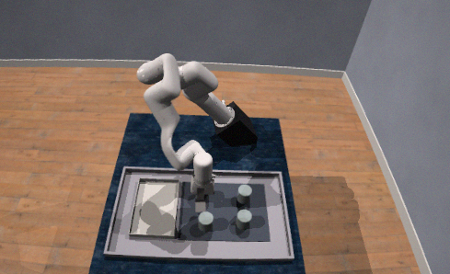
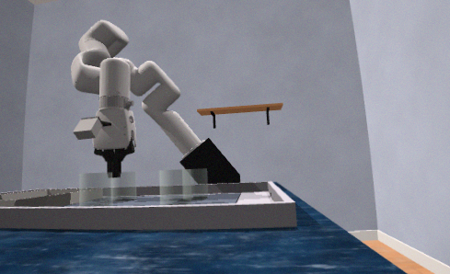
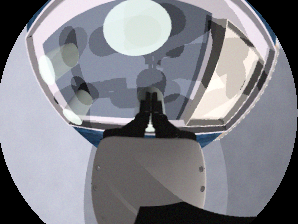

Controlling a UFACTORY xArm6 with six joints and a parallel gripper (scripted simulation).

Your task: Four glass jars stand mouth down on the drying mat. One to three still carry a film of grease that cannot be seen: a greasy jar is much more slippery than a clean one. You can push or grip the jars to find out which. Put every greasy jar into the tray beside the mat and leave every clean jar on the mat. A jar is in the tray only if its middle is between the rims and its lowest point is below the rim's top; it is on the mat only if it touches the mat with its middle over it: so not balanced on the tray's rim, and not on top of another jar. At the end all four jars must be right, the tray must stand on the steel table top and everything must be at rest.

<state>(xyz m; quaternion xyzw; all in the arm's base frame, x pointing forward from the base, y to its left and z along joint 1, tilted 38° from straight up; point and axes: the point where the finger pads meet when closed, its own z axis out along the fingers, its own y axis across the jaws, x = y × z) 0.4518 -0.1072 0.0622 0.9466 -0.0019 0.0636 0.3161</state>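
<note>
The near-left jar stands on the dark drying mat. The near-right jar and the far-right jar stand there too. The fourth jar stands behind the near-left one, hidden under the arm in the top view and mostly behind the fingers in the wrist view. My gripper is shut with nothing between its fingers, pointing down at about jar-top height. The pale tray holds no jar.
The tray stands left of the mat in the top view, with low rims. A raised grey border surrounds the table top. The arm reaches over the mat from the back, and its shadows darken part of the tray.
</note>
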